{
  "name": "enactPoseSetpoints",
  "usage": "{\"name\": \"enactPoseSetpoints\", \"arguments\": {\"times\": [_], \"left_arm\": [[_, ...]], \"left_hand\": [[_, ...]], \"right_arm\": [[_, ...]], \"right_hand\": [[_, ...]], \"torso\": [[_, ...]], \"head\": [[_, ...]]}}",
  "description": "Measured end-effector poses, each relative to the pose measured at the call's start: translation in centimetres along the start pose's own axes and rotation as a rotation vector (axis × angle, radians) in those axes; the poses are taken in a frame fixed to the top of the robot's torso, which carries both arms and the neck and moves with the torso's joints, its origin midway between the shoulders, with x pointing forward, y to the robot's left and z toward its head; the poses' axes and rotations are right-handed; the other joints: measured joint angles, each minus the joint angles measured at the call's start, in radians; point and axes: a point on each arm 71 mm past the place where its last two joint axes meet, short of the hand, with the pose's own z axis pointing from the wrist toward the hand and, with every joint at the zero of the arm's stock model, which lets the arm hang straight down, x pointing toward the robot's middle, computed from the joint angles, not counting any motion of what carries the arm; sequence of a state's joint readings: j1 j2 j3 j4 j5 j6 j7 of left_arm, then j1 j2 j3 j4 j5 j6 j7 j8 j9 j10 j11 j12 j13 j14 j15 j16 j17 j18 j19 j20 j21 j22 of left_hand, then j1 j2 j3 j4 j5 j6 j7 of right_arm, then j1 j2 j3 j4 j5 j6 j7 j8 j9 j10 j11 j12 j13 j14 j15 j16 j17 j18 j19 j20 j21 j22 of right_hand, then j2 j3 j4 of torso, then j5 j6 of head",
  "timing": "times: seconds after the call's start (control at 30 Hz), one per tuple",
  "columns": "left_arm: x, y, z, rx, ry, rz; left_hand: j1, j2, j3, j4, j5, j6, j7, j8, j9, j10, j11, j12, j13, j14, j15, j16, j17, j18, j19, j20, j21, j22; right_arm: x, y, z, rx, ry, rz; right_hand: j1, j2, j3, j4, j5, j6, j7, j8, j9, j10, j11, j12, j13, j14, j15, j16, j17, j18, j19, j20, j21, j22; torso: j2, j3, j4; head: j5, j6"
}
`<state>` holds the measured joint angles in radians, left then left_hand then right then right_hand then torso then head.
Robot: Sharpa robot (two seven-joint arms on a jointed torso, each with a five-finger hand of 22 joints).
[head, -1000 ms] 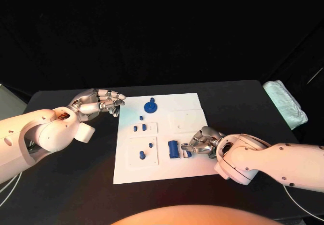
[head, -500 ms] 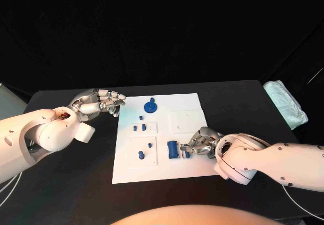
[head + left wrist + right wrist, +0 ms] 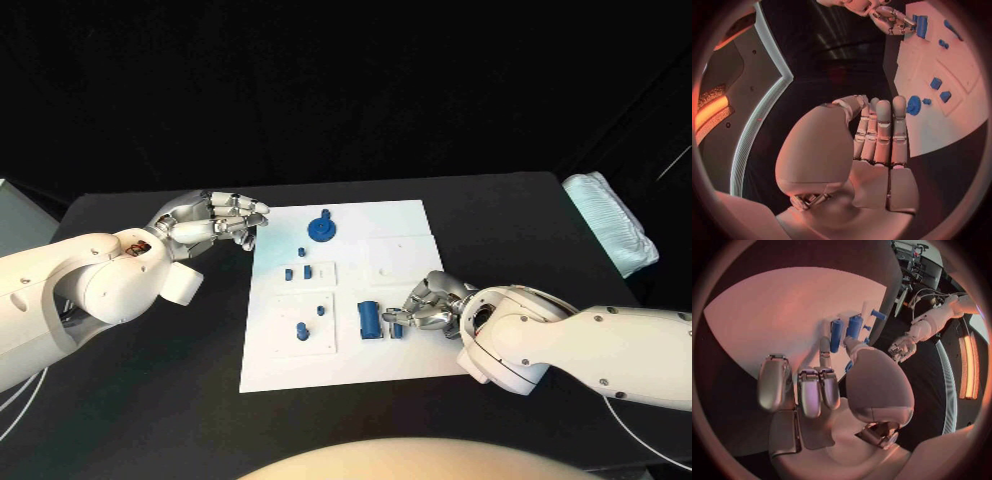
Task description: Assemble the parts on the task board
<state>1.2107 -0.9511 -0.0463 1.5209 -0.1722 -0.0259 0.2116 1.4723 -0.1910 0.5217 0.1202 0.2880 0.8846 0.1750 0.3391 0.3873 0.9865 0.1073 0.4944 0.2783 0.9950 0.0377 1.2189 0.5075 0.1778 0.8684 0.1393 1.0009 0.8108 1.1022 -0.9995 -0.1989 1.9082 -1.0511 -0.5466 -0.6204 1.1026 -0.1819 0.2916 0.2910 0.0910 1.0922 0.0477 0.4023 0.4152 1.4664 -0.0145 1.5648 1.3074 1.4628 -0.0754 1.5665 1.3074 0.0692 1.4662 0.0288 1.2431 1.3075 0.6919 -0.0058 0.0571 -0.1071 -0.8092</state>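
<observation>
The long blue part (image 3: 369, 320) lies flat on the task board (image 3: 397, 222), in the board's half nearer the robot. Its long axis runs from the near edge of the board toward the far edge. A shorter blue piece (image 3: 394, 327) lies parallel beside it, on the side facing the right hand (image 3: 428, 306).

The right hand's fingertips (image 3: 825, 347) point at these two pieces from that side. In the right wrist view one extended finger reaches to just beside the long part; the remaining fingers are curled under the palm. Whether the fingertips touch or pinch the shorter piece cannot be told; the contact area is hidden by the hand itself.

The coming move therefore turns on a sideways approach, across the long axis of the part, from the right hand's side. The right hand is much the nearer of the two.

The left hand (image 3: 214, 220) hovers off the board's far left corner, fingers curled together, holding nothing, well apart from the long part.
</observation>
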Motion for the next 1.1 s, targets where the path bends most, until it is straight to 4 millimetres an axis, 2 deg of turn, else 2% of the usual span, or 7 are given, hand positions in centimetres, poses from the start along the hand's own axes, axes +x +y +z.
{"name": "enactPoseSetpoints", "arguments": {"times": [0.1,0.67,0.93,1.1], "left_arm": [[0.00,0.00,0.00,0.000,0.000,0.000],[-0.01,0.02,-0.01,-0.002,0.001,0.002],[-0.02,0.04,-0.02,-0.005,0.002,0.003],[-0.03,0.05,-0.02,-0.006,0.003,0.004]], "left_hand": [[0.000,0.000,0.000,0.000,0.000,0.000,0.000,0.000,0.000,0.000,0.000,0.000,0.000,0.000,0.000,0.000,0.000,0.000,0.000,0.000,0.000,0.000],[0.000,0.000,0.000,0.000,0.000,0.000,0.000,0.000,0.000,0.000,0.000,0.000,0.000,0.000,0.000,0.000,0.000,0.000,0.000,0.000,0.000,0.000],[0.000,0.000,0.000,0.000,0.003,0.000,0.000,0.000,0.000,0.000,0.000,0.000,0.000,0.000,0.000,0.000,0.000,0.000,0.000,0.000,0.000,0.000],[0.000,0.000,0.000,0.000,0.006,0.000,0.000,0.000,0.001,0.000,0.000,0.000,0.000,0.000,0.000,0.000,0.000,0.000,0.000,0.000,0.000,0.000]], "right_arm": [[-0.01,0.00,0.00,-0.001,0.000,-0.001],[-0.07,-0.12,-0.33,-0.015,0.008,-0.006],[-0.13,-0.02,-0.64,-0.043,0.009,-0.007],[-0.22,0.10,-0.75,-0.060,0.005,-0.011]], "right_hand": [[-0.011,-0.002,-0.017,0.001,0.000,0.000,0.000,0.000,0.000,0.000,0.000,0.000,0.000,0.000,0.000,0.000,0.000,0.000,0.000,0.000,0.000,0.001],[-0.010,-0.002,-0.020,-0.001,0.004,-0.001,0.001,0.000,0.000,0.000,0.000,0.000,0.000,0.000,0.000,0.000,0.000,0.000,0.000,0.000,-0.005,0.000],[0.006,0.014,-0.015,-0.006,0.004,-0.001,0.001,0.000,0.000,0.000,0.000,0.000,0.000,0.000,0.000,0.000,0.000,0.000,0.000,0.000,-0.005,0.000],[0.006,0.014,-0.011,-0.010,0.004,-0.001,0.001,0.000,0.000,0.000,0.000,0.000,0.000,0.000,0.000,0.000,0.000,0.000,0.000,0.000,-0.005,0.000]], "torso": [[0.000,0.0000,0.0000],[0.000,0.0001,0.0000],[0.000,0.0003,-0.0001],[0.000,0.0003,-0.0002]], "head": [[0.000,0.000],[0.002,0.000],[0.003,0.002],[0.003,0.003]]}}
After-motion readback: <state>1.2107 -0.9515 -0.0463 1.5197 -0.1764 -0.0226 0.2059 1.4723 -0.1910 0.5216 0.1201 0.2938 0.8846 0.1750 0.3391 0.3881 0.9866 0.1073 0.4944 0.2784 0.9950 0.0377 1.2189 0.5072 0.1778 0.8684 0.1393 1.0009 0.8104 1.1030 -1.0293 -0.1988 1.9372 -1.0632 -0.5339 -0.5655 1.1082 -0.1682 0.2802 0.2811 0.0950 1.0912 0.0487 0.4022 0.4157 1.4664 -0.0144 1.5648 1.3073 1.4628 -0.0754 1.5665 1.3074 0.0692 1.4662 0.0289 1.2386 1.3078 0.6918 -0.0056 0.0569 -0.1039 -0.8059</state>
